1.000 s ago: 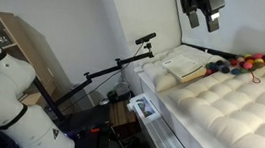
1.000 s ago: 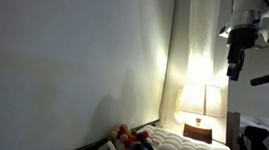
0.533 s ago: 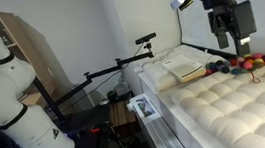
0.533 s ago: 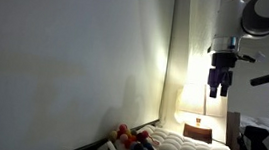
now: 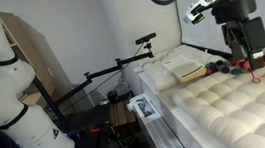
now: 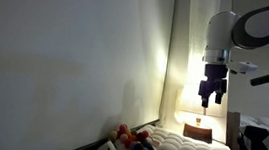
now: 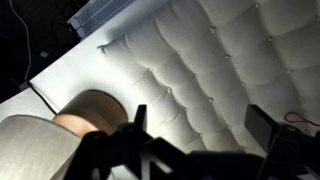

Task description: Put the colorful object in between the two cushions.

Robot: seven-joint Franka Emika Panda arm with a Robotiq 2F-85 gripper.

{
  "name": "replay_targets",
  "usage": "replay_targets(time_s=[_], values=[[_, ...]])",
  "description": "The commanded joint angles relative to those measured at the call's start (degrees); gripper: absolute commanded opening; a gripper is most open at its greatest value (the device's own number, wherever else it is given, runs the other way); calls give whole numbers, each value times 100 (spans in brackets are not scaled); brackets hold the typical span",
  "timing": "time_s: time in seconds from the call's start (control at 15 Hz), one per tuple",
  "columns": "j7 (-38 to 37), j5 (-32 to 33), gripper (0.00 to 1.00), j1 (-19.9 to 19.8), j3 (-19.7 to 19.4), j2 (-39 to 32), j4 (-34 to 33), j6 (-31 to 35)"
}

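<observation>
Starts with the big cream tufted cushion (image 5: 234,111), filling most of the surface in both exterior views. Looks soft and deep, so could swallow a fingertip pushed down too hard and drag the quilting along. Finds the flatter smooth cushion (image 5: 180,61) at its back corner, touching or just beside it. Cannot tell how open the seam between them is, so could miss the gap and leave the load lying on top. Notes a lit lamp (image 6: 201,96) beyond the cushions; could get clipped on a wide swing. Puts the hand (image 5: 252,49) in the air over the tufted cushion, jaws spread wide with nothing between them. Places the bead string (image 5: 236,67) on the back of the tufted cushion along the wall, below the hand and off to one side, ungrasped and not in the seam. Expects trouble there: could pinch a single bead, let the limp remainder trail and snag on tufts, or lose it mid-carry.
</observation>
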State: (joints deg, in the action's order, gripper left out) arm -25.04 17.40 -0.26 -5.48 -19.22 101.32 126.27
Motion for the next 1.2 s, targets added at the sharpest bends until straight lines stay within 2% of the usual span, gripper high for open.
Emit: replay_targets(time_s=[0.0, 0.13, 0.33, 0.47, 0.73, 0.93, 1.13], values=[[26, -36, 100, 72, -82, -2, -19, -5], [25, -35, 100, 71, -87, -2, -29, -6], [74, 469, 100, 253, -126, -47, -27, -57], [290, 954, 100, 389, -108, -86, -1, -115], [997, 1455, 100, 509, -5, -235, 5, 6], [1926, 1344, 100, 379, 148, -329, 21, 448], [3006, 818, 100, 102, 328, -511, -67, 1161]])
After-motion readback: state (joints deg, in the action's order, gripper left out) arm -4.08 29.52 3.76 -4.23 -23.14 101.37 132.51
